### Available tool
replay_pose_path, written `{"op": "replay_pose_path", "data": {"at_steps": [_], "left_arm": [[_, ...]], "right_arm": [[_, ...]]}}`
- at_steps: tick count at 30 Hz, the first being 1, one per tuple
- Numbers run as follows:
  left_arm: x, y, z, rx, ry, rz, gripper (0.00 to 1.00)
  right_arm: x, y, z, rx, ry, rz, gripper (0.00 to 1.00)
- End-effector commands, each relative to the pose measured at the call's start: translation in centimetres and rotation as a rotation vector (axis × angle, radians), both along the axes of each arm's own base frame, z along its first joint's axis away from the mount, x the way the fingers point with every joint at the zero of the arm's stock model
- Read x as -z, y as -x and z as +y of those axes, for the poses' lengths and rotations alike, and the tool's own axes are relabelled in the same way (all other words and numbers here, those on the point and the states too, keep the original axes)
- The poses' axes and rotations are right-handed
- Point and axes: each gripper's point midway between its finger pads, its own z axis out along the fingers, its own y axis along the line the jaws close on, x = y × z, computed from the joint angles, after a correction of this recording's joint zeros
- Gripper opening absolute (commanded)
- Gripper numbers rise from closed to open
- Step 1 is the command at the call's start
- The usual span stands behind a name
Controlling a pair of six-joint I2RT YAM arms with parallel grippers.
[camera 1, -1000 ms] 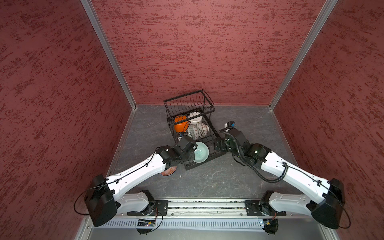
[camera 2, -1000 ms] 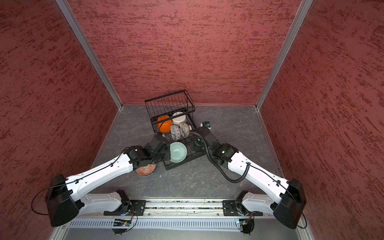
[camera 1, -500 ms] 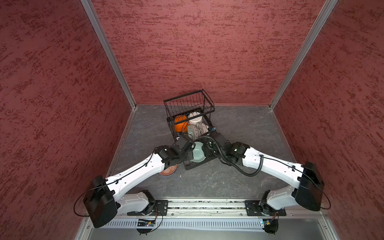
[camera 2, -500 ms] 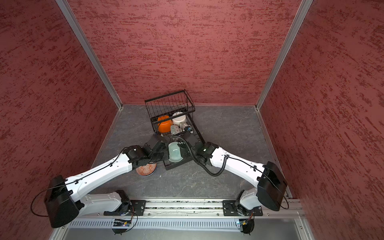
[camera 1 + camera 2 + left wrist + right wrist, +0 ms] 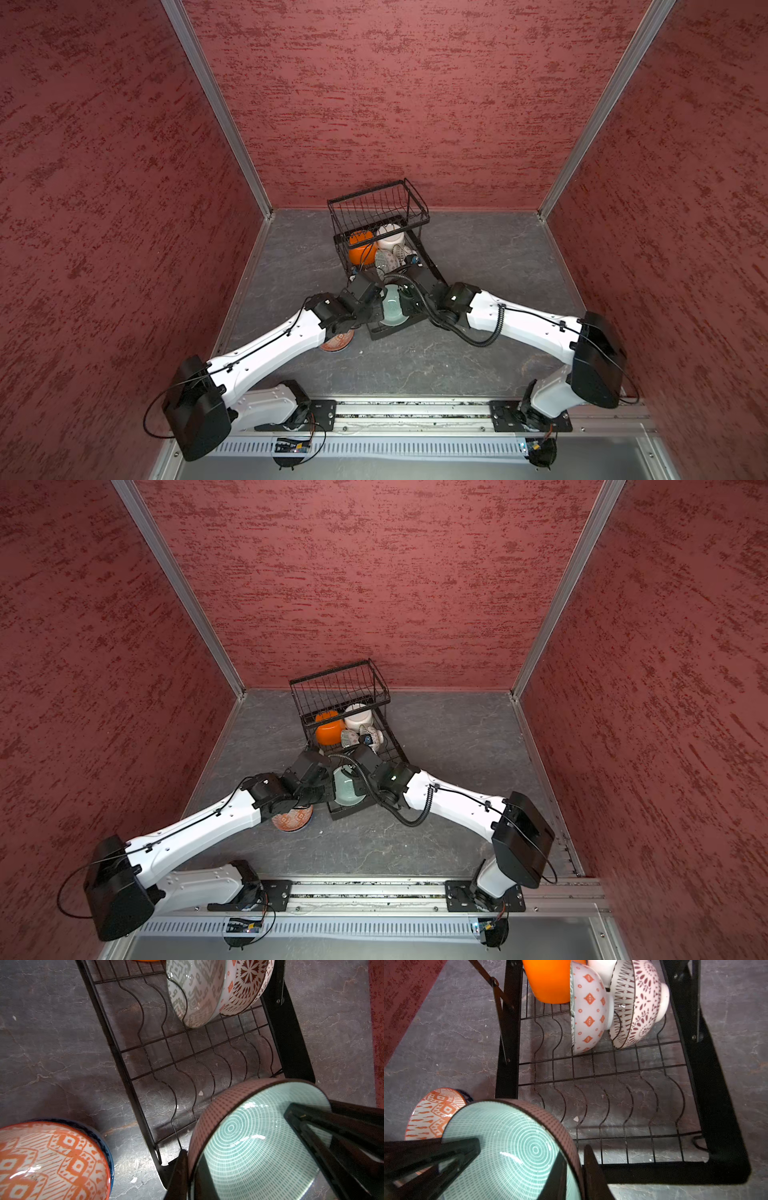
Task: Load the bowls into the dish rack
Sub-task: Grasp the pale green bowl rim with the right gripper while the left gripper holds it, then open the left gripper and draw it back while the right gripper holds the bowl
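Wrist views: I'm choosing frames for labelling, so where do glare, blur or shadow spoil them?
Left wrist view: white glare patches on the green bowl, whose pattern still reads clearly. Right wrist view: a glare streak inside the same bowl; the dish rack has a solid black frame with no detail, though its wires stay sharp.

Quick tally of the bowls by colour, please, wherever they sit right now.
Plain orange bowl: 1
Plain white bowl: 1
White bowl with orange diamonds: 1
White bowl with maroon pattern: 1
Pale green bowl: 1
Orange-patterned bowl: 1
Total: 6
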Motion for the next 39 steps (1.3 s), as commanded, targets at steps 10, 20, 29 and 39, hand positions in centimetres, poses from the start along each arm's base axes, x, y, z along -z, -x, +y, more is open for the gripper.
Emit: {"op": "replay_pose_path", "data": {"at_steps": [10,20,29,39], "left_arm": [[-2.1,-0.9,-0.7,0.004,0.091,-0.076,0.47],[-2.6,-0.6,0.9,-0.023,0.098,-0.096,0.97],[-2.8,-0.3,2.3,-0.048,0.125,-0.124,1.00],[-3.3,-0.1,4.0,-0.083,0.155,-0.161,1.00]], "right_arm": [[-2.3,-2.3,-2.1,0.129,0.072,-0.129,0.00],[-3.3,-4.4,-5.7,0.245,0.280,-0.286,0.00],[-4.9,-6.3,-8.9,0.346,0.545,-0.467,0.00],[-3.7,-7.4,-10.3,0.402,0.764,-0.595,0.00]]}}
